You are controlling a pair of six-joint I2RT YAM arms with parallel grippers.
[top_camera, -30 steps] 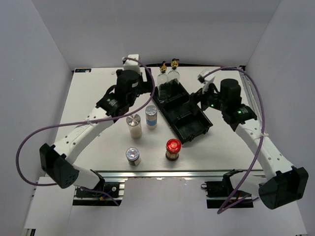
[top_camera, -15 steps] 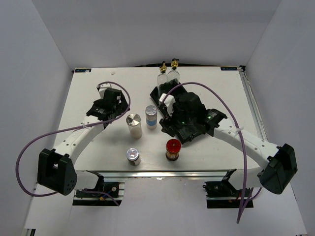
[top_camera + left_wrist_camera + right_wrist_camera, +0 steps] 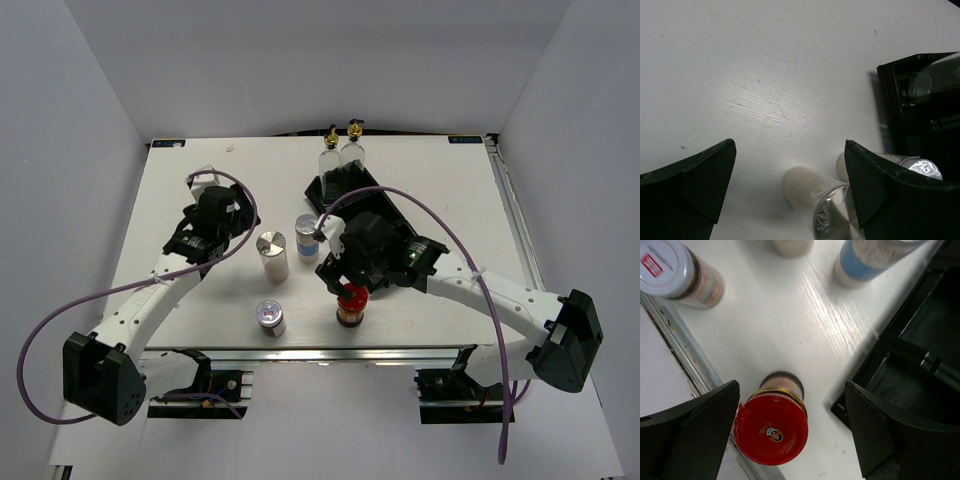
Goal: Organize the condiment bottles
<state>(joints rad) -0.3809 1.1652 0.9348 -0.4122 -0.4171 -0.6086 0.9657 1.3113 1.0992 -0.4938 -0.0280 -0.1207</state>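
Observation:
Two clear glass bottles with gold spouts [image 3: 329, 158] [image 3: 353, 150] stand at the far end of the black tray [image 3: 345, 187]. A tall silver-capped shaker [image 3: 272, 255], a blue-labelled shaker [image 3: 307, 235], a small silver-capped jar [image 3: 270, 317] and the red-lidded dark jar [image 3: 350, 310] stand on the table. My right gripper [image 3: 343, 283] is open, above the red-lidded jar [image 3: 771, 429], its jaws either side of it and not touching. My left gripper [image 3: 232, 235] is open and empty, just left of the tall shaker [image 3: 827, 210].
The tray's empty compartments [image 3: 920, 355] lie right of the red jar, and my right arm crosses over them. The table's near metal edge [image 3: 675, 345] runs close beside the red jar. The small jar [image 3: 670, 267] and the blue-labelled shaker [image 3: 865, 260] stand nearby.
My right arm swung from the tray's right side across it to above the red-lidded jar. My left arm pulled back from the tray's far end to beside the tall shaker.

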